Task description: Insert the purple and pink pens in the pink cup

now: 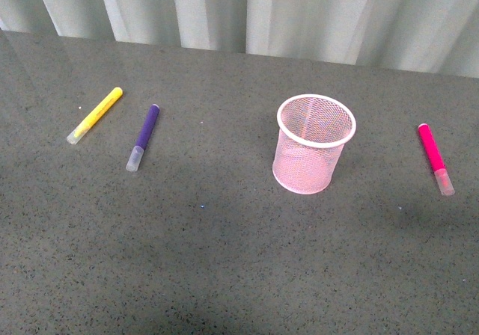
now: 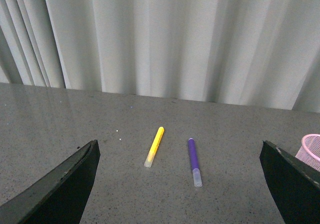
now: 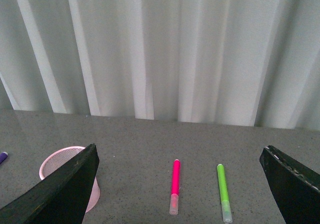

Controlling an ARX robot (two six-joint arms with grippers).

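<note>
Both sets of jaws gape wide and empty, left gripper (image 2: 179,146) facing the purple pen (image 1: 144,137), right gripper (image 3: 180,147) facing the pink pen (image 1: 435,158), each lying flat on the bench (image 1: 224,260) well apart from the upright pink cup (image 1: 307,169) between them, so the smart move looks like a pinch mid-barrel, leaving the yellow marker (image 1: 95,115) farther back alone.
</note>
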